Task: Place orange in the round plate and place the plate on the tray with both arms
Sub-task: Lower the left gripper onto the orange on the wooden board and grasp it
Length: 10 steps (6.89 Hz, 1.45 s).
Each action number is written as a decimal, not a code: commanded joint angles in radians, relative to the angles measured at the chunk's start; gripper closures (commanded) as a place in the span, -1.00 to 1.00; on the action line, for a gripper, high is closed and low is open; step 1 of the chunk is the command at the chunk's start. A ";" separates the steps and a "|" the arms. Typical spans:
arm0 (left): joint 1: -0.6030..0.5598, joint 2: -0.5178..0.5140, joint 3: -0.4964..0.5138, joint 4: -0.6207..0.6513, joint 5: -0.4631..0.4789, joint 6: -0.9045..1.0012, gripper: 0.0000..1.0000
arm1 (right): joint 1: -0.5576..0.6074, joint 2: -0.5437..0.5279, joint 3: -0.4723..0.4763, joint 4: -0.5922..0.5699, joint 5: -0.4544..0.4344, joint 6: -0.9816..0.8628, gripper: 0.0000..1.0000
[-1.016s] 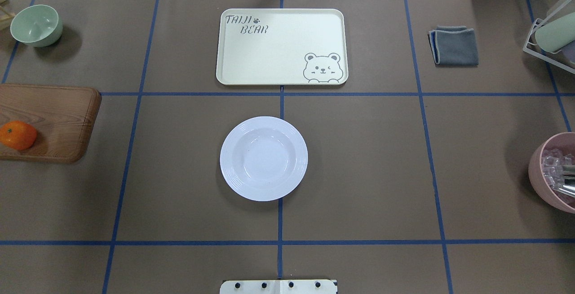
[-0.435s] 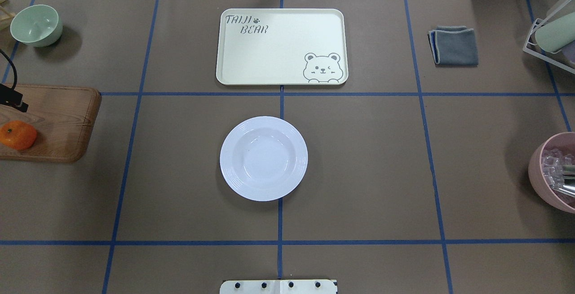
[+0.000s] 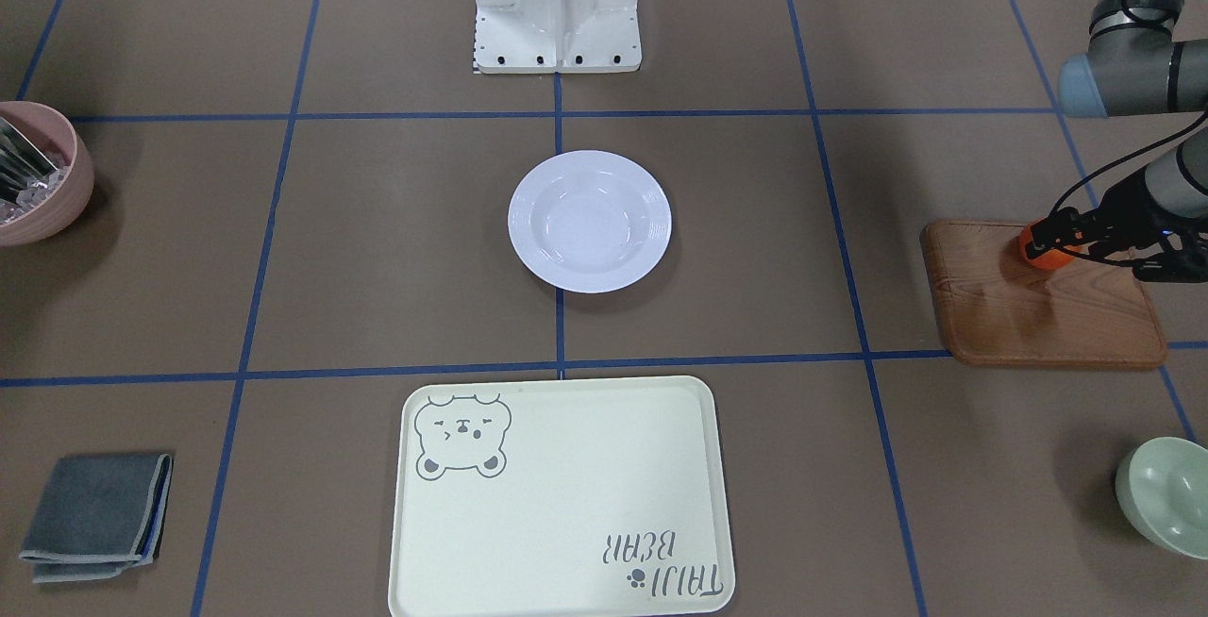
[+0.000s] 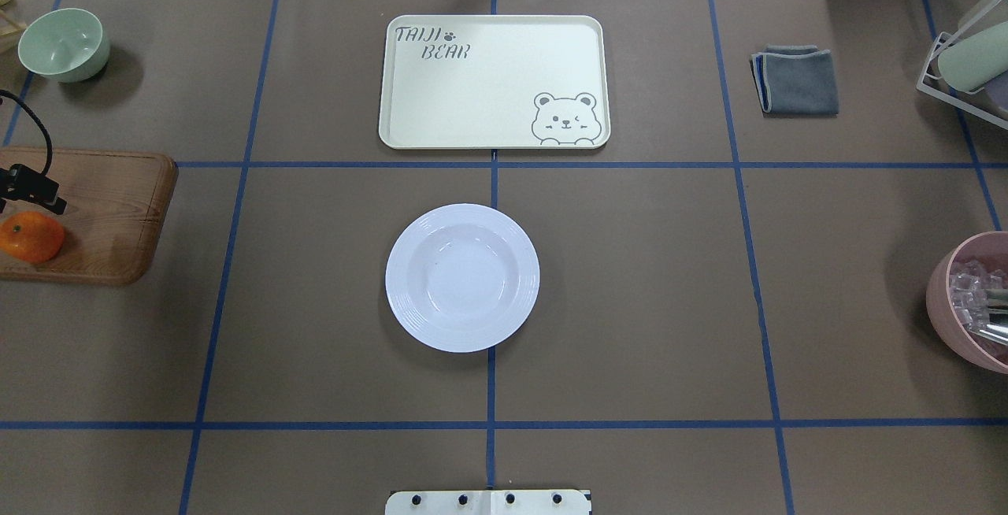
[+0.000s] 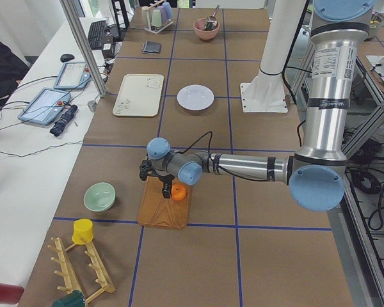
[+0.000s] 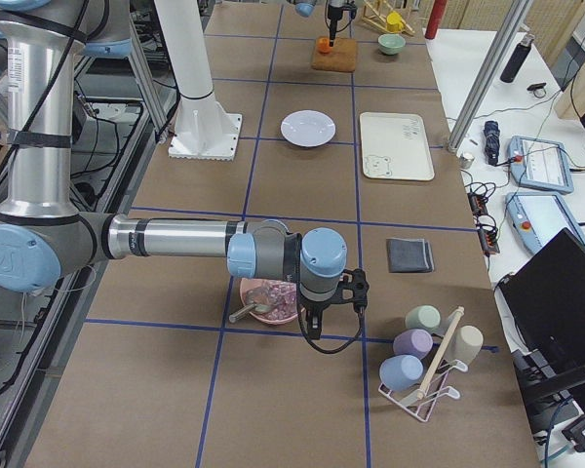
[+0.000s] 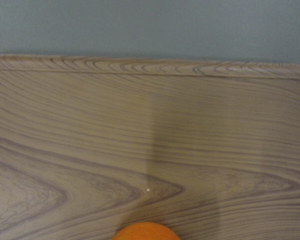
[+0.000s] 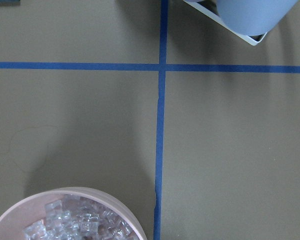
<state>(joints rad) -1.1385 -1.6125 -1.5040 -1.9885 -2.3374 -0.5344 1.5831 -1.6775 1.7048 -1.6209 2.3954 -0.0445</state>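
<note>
The orange [image 4: 31,237] lies on a brown wooden board [image 4: 102,208] at the table's far left. My left gripper [image 3: 1052,238] hangs close over the orange [image 3: 1046,256], open, with its fingers not yet touching it. In the left wrist view only the orange's upper edge [image 7: 146,231] shows, low and centred. The white round plate [image 4: 462,277] sits empty mid-table. Behind it lies the cream bear tray [image 4: 504,74], also bare. My right gripper [image 6: 312,322] shows only in the exterior right view, over a pink bowl; it is open.
A pale green bowl [image 4: 63,44] stands behind the board. A pink bowl of ice cubes [image 4: 972,302] sits at the right edge, a folded grey cloth [image 4: 797,79] and a cup rack [image 4: 972,58] behind it. The robot base [image 3: 557,8] is near the plate.
The left arm's black gripper part and cable came into the overhead view at the left edge and moved toward the orange. Orange, plate and tray have not moved.
</note>
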 commanded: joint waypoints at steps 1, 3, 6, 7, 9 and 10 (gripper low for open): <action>0.005 0.017 0.001 0.000 0.003 0.008 -0.97 | 0.000 0.001 0.000 -0.002 0.001 0.000 -1.00; 0.029 0.022 0.004 0.000 0.001 0.002 -0.97 | 0.000 0.001 -0.002 -0.004 0.001 0.000 -1.00; 0.052 0.023 0.024 0.000 0.003 0.013 -0.90 | 0.000 0.001 -0.008 0.000 -0.001 0.000 -1.00; 0.051 0.025 0.022 0.000 0.003 0.011 -0.19 | 0.000 0.001 -0.008 0.000 -0.001 0.000 -1.00; 0.049 0.020 -0.011 0.007 -0.006 -0.002 1.00 | 0.000 0.002 -0.010 0.000 -0.001 0.000 -1.00; 0.051 -0.003 -0.097 0.073 -0.008 -0.042 1.00 | 0.000 0.004 -0.010 -0.004 0.022 0.002 -1.00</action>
<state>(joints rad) -1.0879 -1.5964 -1.5274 -1.9660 -2.3423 -0.5425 1.5831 -1.6749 1.6956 -1.6221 2.4001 -0.0441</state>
